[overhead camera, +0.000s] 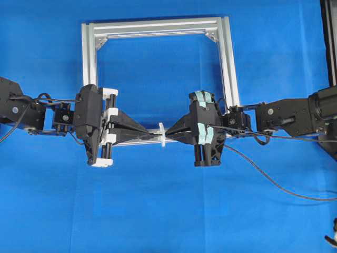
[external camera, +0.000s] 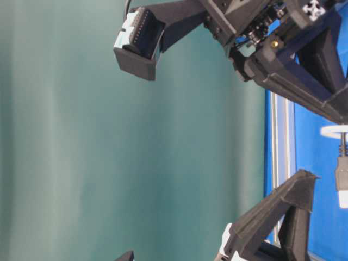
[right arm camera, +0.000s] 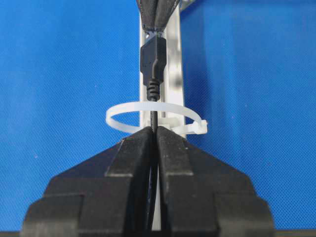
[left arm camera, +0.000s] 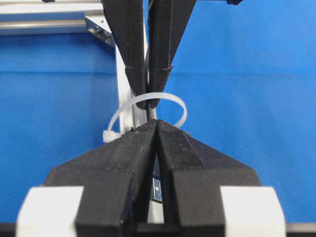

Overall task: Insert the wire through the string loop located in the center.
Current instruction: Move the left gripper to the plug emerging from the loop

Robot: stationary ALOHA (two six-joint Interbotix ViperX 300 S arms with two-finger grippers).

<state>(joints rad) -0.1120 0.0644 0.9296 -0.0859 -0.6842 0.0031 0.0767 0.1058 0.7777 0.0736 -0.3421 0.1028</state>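
Passing through the loop [right arm camera: 154,114] at the frame's [overhead camera: 227,58] front rail, the wire [right arm camera: 154,101] is pinched on both sides; the right gripper [right arm camera: 154,132] is clamped on the cable before the loop, the left gripper [left arm camera: 156,123] clamped on the plug beyond it. Risk: opposed pulling could snag the plug, distort the loop, or strip the wire from either grip.

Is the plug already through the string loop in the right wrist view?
Yes, the wire crosses inside the string loop, with its plug beyond it, pinched by the left claw.
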